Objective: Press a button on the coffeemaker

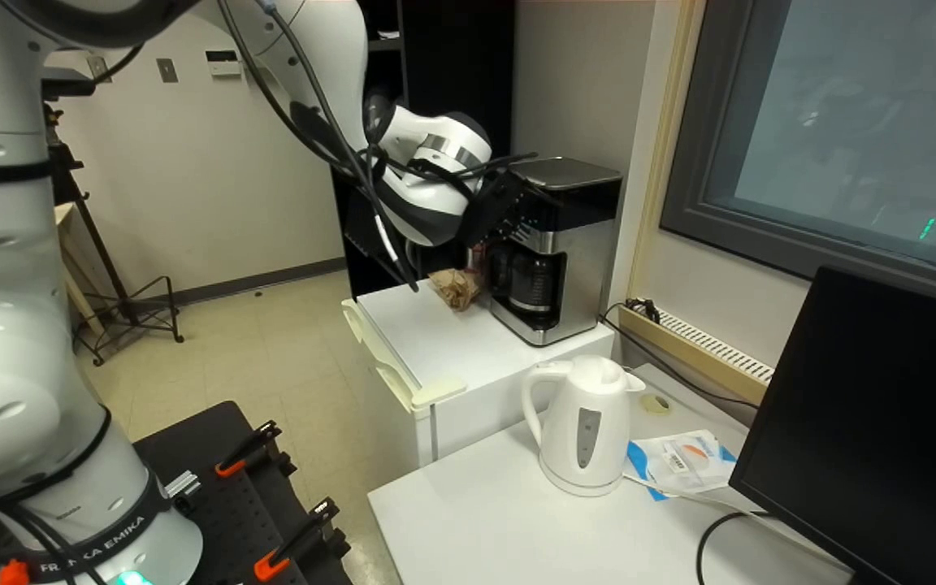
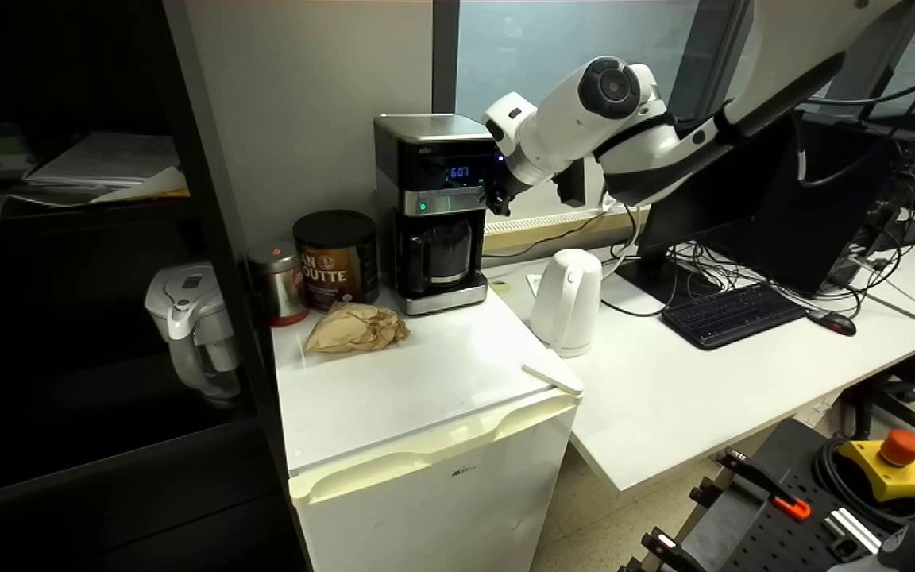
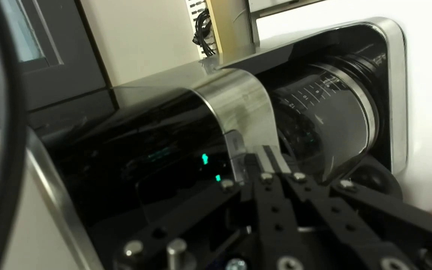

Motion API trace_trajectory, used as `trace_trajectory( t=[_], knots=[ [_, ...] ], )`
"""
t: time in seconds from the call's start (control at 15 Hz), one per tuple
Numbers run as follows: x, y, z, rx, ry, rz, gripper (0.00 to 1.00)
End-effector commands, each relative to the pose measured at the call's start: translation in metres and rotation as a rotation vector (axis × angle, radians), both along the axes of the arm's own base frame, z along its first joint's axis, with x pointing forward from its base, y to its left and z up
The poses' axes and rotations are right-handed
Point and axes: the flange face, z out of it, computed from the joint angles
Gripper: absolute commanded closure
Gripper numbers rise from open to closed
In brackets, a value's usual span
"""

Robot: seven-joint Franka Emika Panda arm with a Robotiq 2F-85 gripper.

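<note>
Tool [image 3: 266,160] was pinched narrow. Coffeemaker [image 1: 583,260] sat dead ahead, silver band [image 3: 244,103] right at tool's tip, couldn't tell if touching tbh.

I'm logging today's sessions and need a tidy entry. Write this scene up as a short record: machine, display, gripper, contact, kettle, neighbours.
Coffeemaker: standing on the white fridge, carafe inside
Display: lit, appears to read 6:07
Gripper: shut, nothing visible between the fingertips; they overlap the silver band in the wrist view
Contact: cannot tell whether anything is being pressed
Kettle: white, upright on the white desk
Neighbours: dark coffee canister, small metal canister, crumpled brown paper bag
</note>
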Motion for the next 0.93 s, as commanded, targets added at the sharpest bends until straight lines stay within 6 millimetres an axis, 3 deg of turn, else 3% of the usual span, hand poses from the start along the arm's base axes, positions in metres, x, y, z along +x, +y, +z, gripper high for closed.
trace_trajectory(
  t=[0.0, 0.87],
  knots=[
    [-0.003, 0.003, -0.008, 0.02, 0.019, 0.025, 1.0],
    [-0.078, 0.036, -0.054, 0.062, 0.198, 0.092, 1.0]
  ],
)
